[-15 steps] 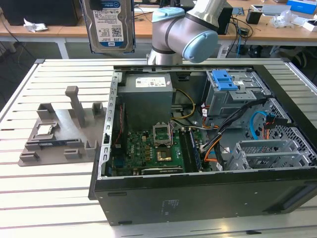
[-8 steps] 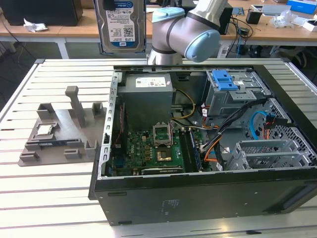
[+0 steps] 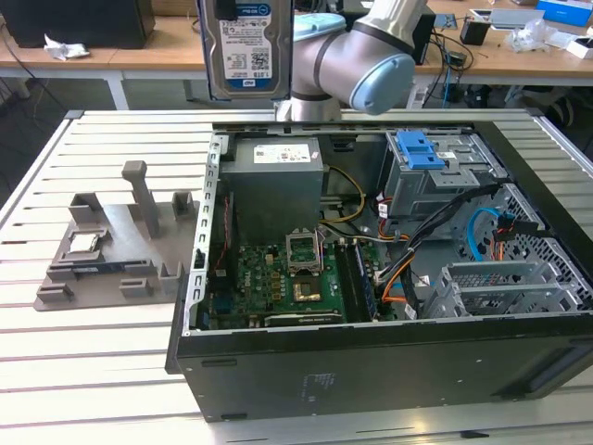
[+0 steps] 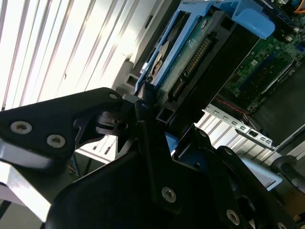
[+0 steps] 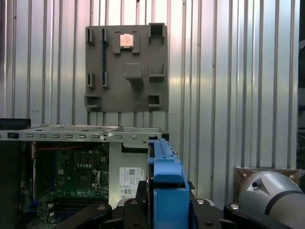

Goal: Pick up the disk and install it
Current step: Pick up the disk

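Observation:
The disk (image 3: 246, 46) hangs upright high above the back of the open computer case (image 3: 371, 357), its white-and-blue label facing the exterior view. My gripper (image 4: 152, 112) is shut on it. In the second wrist view the black fingers (image 4: 81, 117) clamp the disk's lower edge, with its green circuit board (image 4: 190, 52) and blue frame (image 4: 250, 19) reaching away from the gripper. In the first wrist view the blue frame (image 5: 165, 179) stands edge-on between the gripper's (image 5: 165, 205) two black fingers.
Inside the case lie the motherboard (image 3: 278, 278), the power supply (image 3: 276, 176) and a drive cage with a blue bracket (image 3: 422, 148). A grey fixture plate (image 3: 102, 250) holding a small chip (image 3: 85, 243) sits at the exterior view's left on the slatted table (image 3: 56, 371).

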Robot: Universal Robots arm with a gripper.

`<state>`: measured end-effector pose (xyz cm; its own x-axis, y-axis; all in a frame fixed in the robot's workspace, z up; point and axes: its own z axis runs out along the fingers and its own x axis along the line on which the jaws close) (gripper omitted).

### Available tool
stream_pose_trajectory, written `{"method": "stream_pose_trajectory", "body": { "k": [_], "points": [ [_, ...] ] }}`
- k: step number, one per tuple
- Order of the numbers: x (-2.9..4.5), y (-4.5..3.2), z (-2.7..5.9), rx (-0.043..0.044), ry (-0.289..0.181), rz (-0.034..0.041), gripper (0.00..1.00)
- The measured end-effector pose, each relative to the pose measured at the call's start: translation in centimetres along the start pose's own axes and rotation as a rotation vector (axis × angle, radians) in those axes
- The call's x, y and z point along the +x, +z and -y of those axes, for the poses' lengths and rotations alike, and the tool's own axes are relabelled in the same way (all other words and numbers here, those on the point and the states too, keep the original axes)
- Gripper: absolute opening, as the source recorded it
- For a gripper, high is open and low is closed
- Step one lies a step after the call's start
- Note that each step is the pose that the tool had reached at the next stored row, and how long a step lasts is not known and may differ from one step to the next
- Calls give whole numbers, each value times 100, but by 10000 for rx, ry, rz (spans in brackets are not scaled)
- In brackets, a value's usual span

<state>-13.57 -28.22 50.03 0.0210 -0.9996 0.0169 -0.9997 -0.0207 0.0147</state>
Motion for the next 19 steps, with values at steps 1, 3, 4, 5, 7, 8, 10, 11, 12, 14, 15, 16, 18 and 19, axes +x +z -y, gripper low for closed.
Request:
{"method": "stream_pose_trajectory", "body": {
  "k": [1, 3, 4, 5, 7, 8, 10, 11, 12, 14, 15, 16, 18, 19],
  "points": [
    [7, 0, 13, -1, 0, -1, 36],
    [20, -1, 51, -3, 2, -1, 36],
    [24, -1, 74, -4, 0, -1, 36],
    [29, -2, 104, -6, -1, -1, 36],
    [39, -4, 226, -15, -1, -1, 36],
    [42, -4, 277, -19, 1, -1, 36],
    [47, -5, 342, -23, -1, -1, 36],
    [49, -5, 375, -25, 0, 0, 36],
    [51, -6, 405, -27, 2, 0, 36],
    [58, -7, 481, -31, -1, 0, 36],
    [62, -7, 512, -33, 1, 0, 36],
    [67, -8, 551, -36, -1, -1, 36],
    [78, -9, 639, -40, -2, -1, 36],
    [83, -9, 673, -41, -1, 0, 36]
  ]
}}
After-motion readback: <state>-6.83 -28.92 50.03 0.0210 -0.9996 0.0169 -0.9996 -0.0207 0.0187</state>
